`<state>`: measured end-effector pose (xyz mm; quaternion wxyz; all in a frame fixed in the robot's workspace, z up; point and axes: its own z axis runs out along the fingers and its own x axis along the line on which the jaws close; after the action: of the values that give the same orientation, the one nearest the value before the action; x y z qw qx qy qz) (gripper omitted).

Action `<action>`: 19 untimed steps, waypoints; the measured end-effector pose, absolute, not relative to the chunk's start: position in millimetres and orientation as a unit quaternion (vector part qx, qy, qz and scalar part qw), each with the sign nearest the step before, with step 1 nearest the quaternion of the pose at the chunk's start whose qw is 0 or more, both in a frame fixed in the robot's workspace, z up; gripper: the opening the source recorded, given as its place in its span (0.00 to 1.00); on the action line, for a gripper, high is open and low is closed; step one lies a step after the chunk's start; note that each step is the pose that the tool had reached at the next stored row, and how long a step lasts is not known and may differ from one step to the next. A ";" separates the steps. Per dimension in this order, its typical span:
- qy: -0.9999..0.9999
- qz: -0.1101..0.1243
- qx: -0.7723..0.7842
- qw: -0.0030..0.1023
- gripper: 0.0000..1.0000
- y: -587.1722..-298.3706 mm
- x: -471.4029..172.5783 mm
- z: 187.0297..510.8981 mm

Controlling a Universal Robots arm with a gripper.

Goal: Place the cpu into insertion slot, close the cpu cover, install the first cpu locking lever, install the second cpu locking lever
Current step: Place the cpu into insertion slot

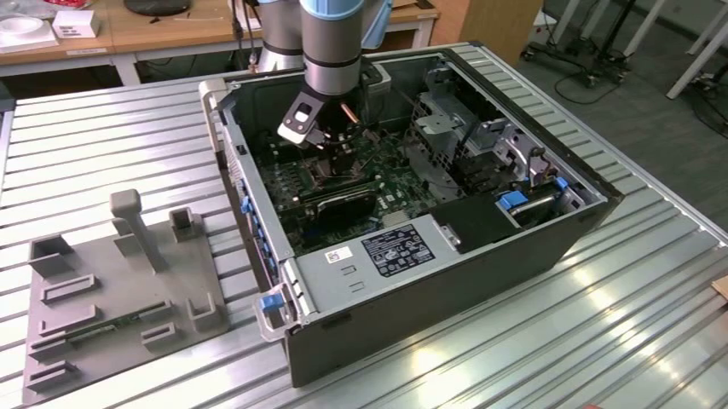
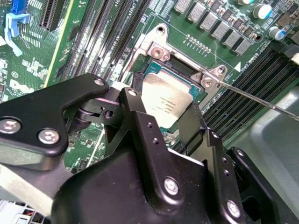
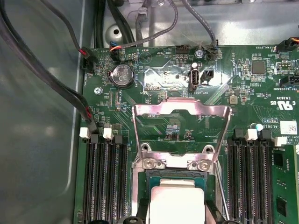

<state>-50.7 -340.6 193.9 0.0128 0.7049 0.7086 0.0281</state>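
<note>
Gripper (image 2: 162, 116) is clamped on the cpu (image 2: 163, 95) over the insertion slot (image 3: 175, 176), cpu cover (image 3: 205, 106) open; placement is judged underway, square alignment required.

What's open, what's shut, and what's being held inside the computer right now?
cpu, gripped by the tool at the insertion slot.
tool, shut on the cpu.
insertion slot, uncovered.
cpu cover, flipped open.
locking lever, unlatched.
computer case, side open.
</note>
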 end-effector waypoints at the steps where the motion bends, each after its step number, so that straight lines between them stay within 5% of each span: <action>1: 0.709 0.028 0.705 0.013 0.54 -340.6 -50.7 193.9; 19: 0.709 0.028 0.705 0.013 0.54 -340.5 -49.6 193.3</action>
<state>-49.6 -340.5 193.3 0.0127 0.7049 0.7086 0.0283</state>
